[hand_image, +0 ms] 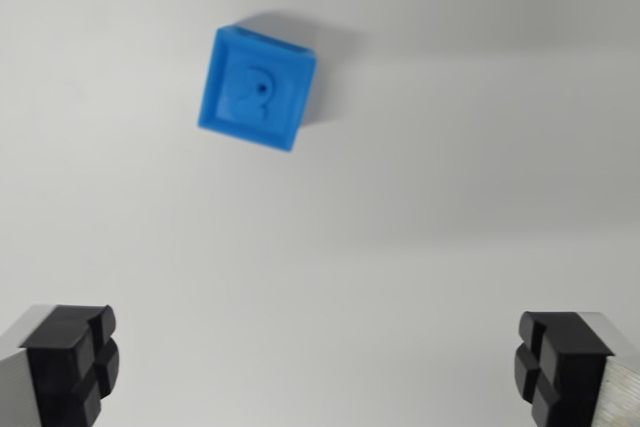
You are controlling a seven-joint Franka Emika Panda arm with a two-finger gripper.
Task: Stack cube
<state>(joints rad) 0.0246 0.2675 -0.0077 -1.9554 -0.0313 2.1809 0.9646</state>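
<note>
Your gripper (318, 367) stands wide open and empty: one black pad low at the wrist view's left, one low at its right. One blue cube (257, 89) lies on the white surface (450, 197), ahead, left of centre, well apart, edges skewed. No second cube visible.

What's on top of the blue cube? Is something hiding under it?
Nothing sits on the blue plastic cube; its top only shows a raised mark. It rests on the plain white table. Anything under it is covered.
</note>
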